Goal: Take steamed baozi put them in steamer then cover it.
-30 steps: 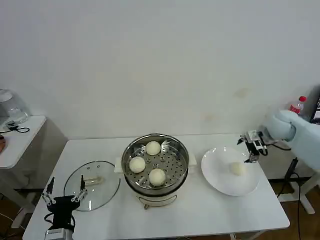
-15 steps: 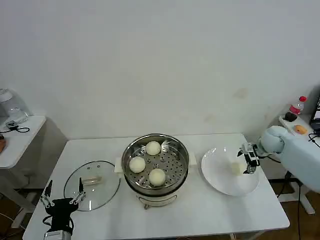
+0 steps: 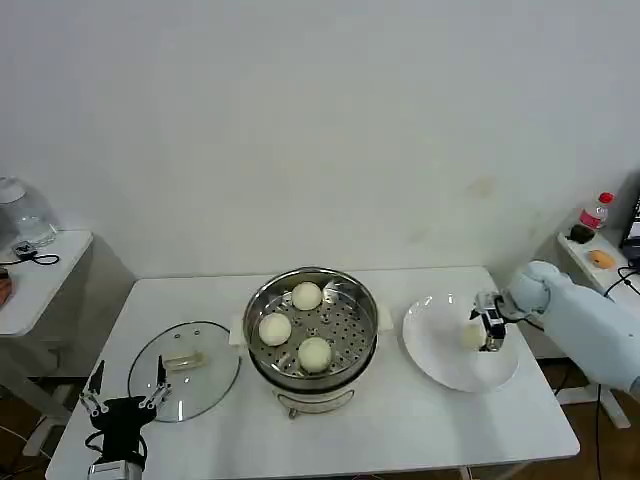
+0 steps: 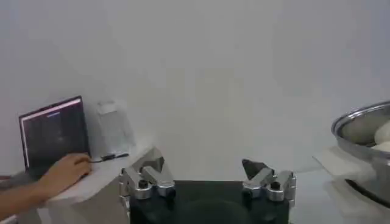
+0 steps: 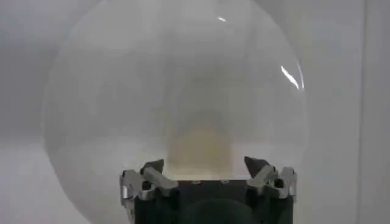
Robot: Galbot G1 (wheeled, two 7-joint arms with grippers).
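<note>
right hand (image 3: 487,331) dropped onto white plate (image 3: 440,365) near surface's right edge, spread around last baozi (image 3: 471,336), not clenched | three baozi in steamer (image 3: 312,325) mid-surface | left hand (image 3: 124,395) released, front-left corner by cover (image 3: 184,357) | next: clench

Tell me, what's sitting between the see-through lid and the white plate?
The steamer sits between the cover and the white plate in the head view, with three baozi on its tray. The right tool hangs open over the fourth bun.

A lab-like room: bare white wall (image 3: 320,120), plain white table (image 3: 400,420), laptop (image 4: 53,135) alongside.
</note>
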